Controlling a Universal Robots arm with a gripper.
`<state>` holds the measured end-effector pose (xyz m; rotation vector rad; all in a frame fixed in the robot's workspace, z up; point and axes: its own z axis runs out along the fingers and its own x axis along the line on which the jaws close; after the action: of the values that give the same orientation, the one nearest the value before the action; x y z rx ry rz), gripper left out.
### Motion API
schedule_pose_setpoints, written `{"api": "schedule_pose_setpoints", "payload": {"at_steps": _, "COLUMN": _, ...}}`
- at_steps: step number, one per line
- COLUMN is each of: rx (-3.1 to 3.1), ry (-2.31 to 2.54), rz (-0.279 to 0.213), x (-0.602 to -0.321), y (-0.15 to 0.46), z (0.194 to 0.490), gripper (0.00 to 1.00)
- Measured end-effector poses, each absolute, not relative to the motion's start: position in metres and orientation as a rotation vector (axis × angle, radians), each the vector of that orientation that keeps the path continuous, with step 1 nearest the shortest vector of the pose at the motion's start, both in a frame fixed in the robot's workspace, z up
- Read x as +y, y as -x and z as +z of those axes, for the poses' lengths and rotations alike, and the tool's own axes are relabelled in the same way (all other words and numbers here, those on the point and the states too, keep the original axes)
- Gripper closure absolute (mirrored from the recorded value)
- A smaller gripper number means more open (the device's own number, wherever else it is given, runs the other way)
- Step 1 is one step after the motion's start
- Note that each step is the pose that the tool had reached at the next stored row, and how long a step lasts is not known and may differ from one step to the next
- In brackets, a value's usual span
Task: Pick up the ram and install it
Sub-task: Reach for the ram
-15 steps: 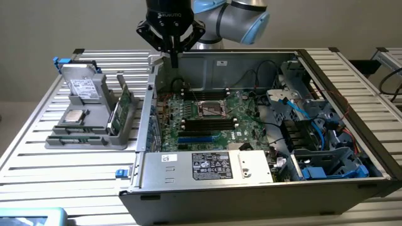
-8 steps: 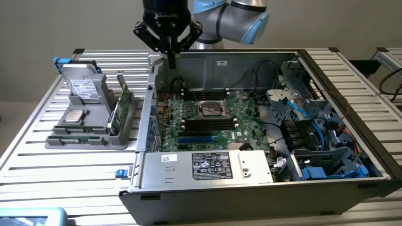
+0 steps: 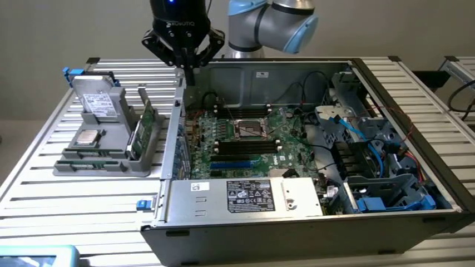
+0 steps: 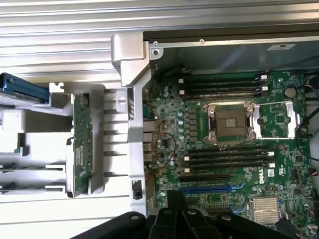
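My gripper hangs shut and holds nothing, above the back corner of the open computer case's left wall. In the wrist view its black fingers are pressed together. To the exterior view's left, green boards stand on edge in a grey holder. The lower, narrow one with dark chips looks like the ram, which in the wrist view is a thin green strip in its slot. Inside the case, black memory slots flank the processor socket on the motherboard.
The holder also carries a hard drive and a square silver chip. A power supply sits at the case front, with cables and blue drive bays to the exterior view's right. The case stands on a slatted metal table.
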<state>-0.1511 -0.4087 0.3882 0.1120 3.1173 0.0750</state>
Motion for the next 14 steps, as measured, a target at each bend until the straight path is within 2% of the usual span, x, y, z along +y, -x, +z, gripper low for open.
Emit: {"api": "schedule_pose_setpoints", "payload": {"at_steps": 14, "rx": 3.122, "ry": -0.112, "rz": 0.071, "x": -0.411, "y": 0.215, "z": 0.380, "gripper": 0.89}}
